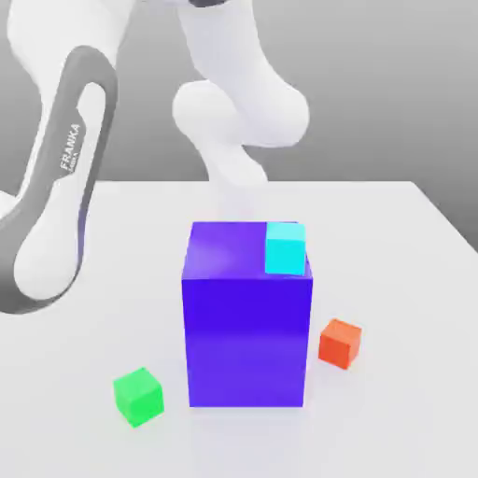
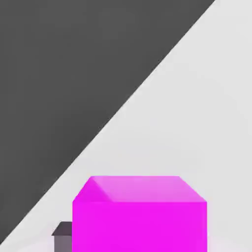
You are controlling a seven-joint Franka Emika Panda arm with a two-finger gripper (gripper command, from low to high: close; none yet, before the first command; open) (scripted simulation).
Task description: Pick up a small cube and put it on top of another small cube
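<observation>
1. The gripper's (image 2: pixel 130 237) jaws are clamped on the magenta cube (image 2: pixel 140 226).
2. The cyan cube (image 1: pixel 286 248) sits atop the blue block (image 1: pixel 246 341).
3. Green (image 1: pixel 138 398) and orange-red (image 1: pixel 340 344) cubes flank it on the table (image 1: pixel 373 429).

Got a plain green cube (image 1: pixel 139 398), orange-red cube (image 1: pixel 340 344), cyan cube (image 1: pixel 286 249), blue-violet block (image 1: pixel 246 327), white-and-grey arm (image 1: pixel 65 177), pale table (image 1: pixel 392 233). Also hot magenta block (image 2: pixel 140 216) in hand view, plus dark sliver (image 2: pixel 62 236), maybe purplish grey.
</observation>
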